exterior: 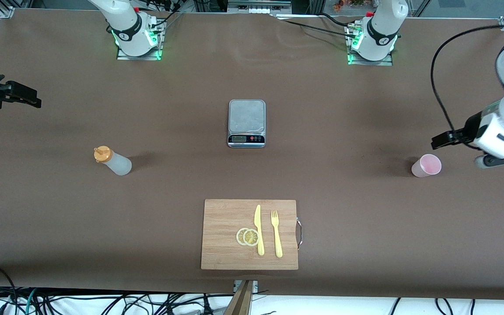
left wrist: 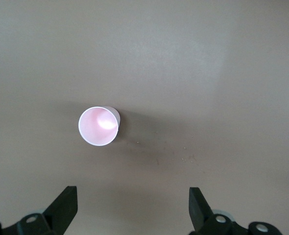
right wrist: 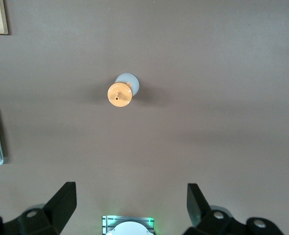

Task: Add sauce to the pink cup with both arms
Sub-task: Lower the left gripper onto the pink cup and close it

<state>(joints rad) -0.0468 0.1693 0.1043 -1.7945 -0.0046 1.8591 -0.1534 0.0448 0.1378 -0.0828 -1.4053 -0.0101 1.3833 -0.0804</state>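
Note:
The sauce bottle (exterior: 113,161), frosted white with an orange nozzle cap, stands upright toward the right arm's end of the table. In the right wrist view the sauce bottle (right wrist: 121,92) shows from above, well clear of my right gripper (right wrist: 131,188), which hangs open and empty high over the table's end (exterior: 29,99). The pink cup (exterior: 426,166) stands upright and empty toward the left arm's end. My left gripper (exterior: 442,141) hovers open and empty high above the table beside the pink cup (left wrist: 99,126), with its fingers apart from the cup (left wrist: 133,193).
A silver kitchen scale (exterior: 246,123) sits mid-table between the bottle and the cup. A wooden cutting board (exterior: 221,218), nearer the front camera, carries two lemon slices (exterior: 247,236), a yellow knife (exterior: 258,229) and a yellow fork (exterior: 276,234). Bare brown table surrounds bottle and cup.

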